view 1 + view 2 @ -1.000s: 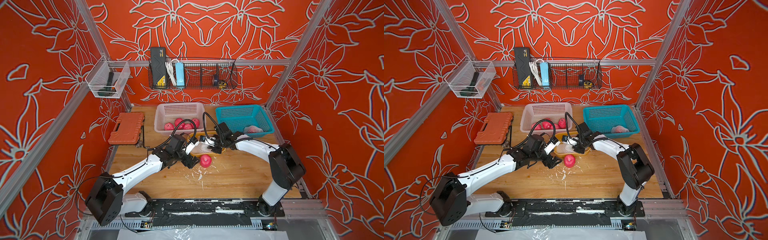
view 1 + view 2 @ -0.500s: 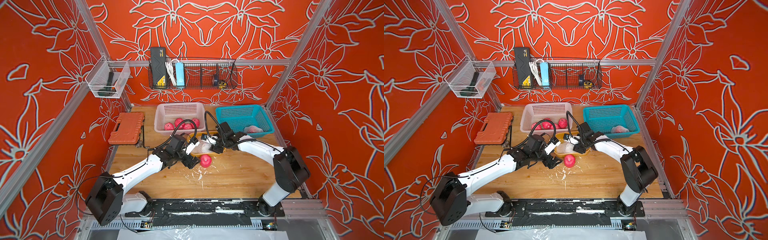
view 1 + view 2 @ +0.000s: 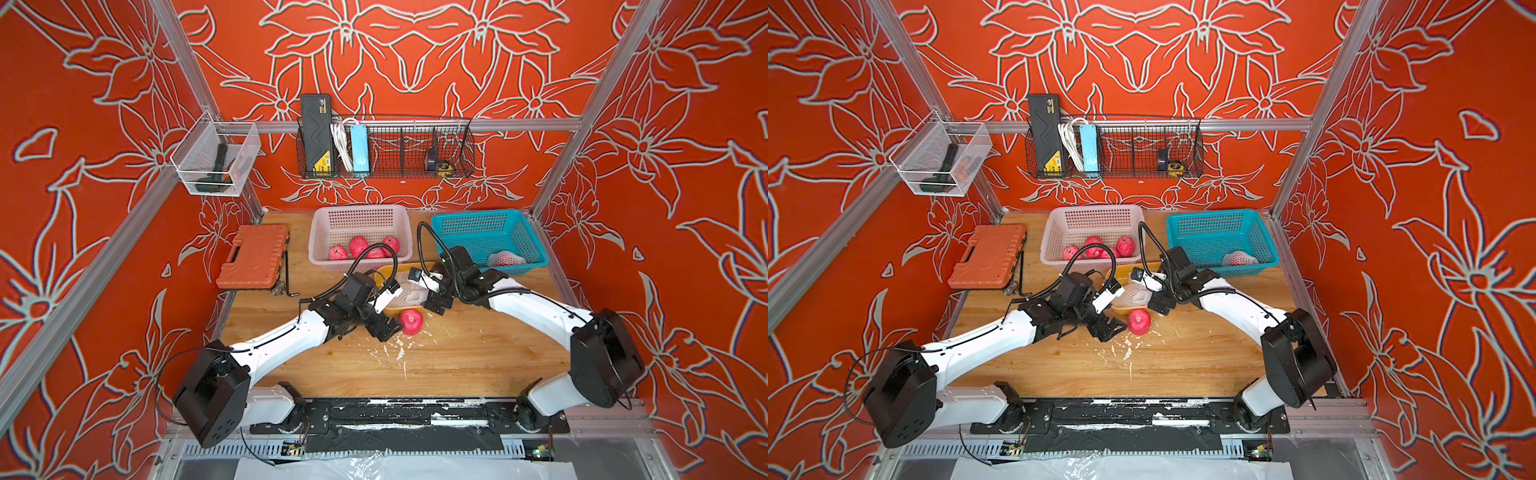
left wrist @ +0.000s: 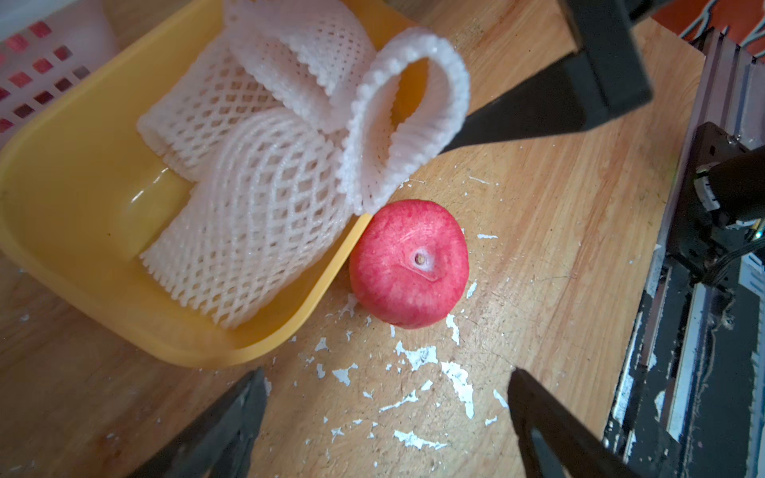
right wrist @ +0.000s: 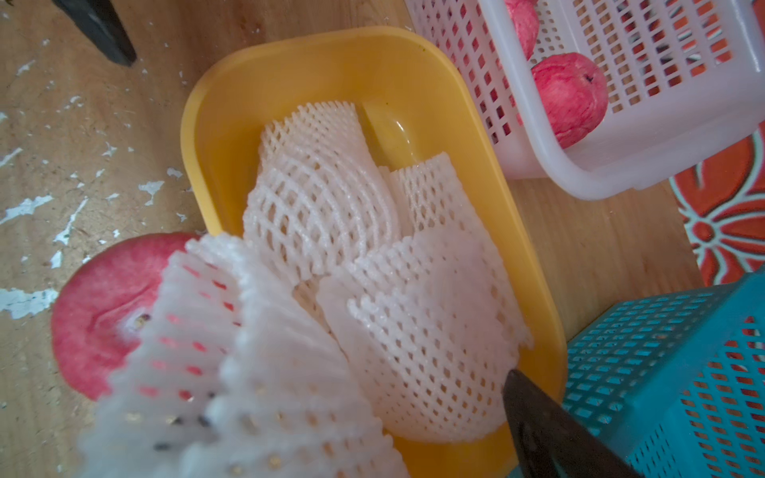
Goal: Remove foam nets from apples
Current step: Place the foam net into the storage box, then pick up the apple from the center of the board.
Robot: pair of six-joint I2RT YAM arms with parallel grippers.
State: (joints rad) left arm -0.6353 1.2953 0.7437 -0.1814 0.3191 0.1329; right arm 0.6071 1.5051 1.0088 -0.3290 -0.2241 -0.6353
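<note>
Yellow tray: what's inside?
Several loose foam nets piled in the yellow tray, with a bare patch of floor beside them. Nothing else shows; anything beneath the nets is covered.

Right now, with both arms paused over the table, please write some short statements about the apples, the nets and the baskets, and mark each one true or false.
1. A bare apple lies on the wooden table, beside the yellow tray. True.
2. The teal basket is empty. False: it holds one netted apple.
3. Several foam nets lie in the yellow tray. True.
4. The left jaws are shut on the bare apple. False: they stand open, apart from it.
5. The pale pink basket holds wrapped fruit. False: the apples seen in it have no nets.
</note>
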